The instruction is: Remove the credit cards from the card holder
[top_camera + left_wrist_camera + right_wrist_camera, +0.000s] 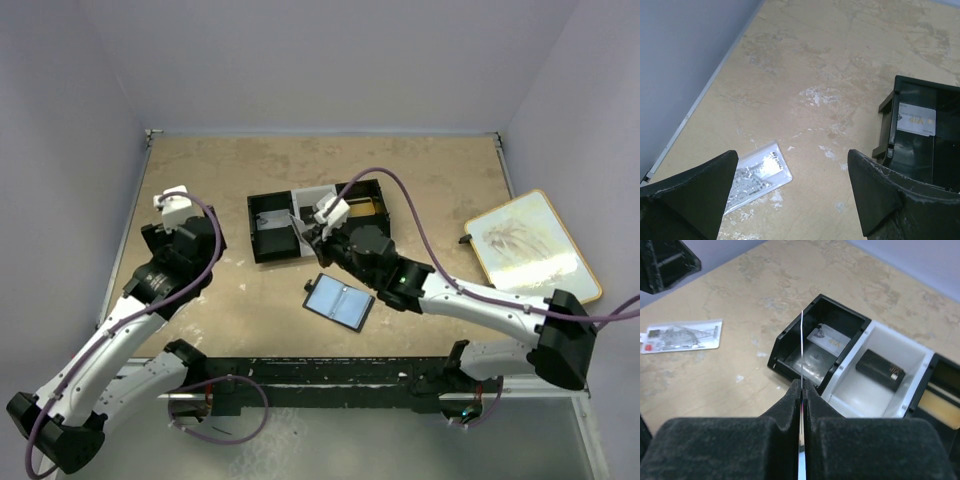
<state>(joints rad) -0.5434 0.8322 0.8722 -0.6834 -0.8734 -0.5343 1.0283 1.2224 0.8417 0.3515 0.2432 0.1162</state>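
Mottled beige table [430,170], thin card [802,352]

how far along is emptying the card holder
Done: a light card, a dark card and a gold card lie in the tray. In hand: the right end effector is shut on a thin card above the tray. Left: dropping it; the open card holder may hold more, I cannot tell.

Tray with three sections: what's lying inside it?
Left section: a pale printed card and a grey flat piece. Middle: a dark card. Right: a gold-tan card, partly out of frame. The right gripper's held card hides a strip.
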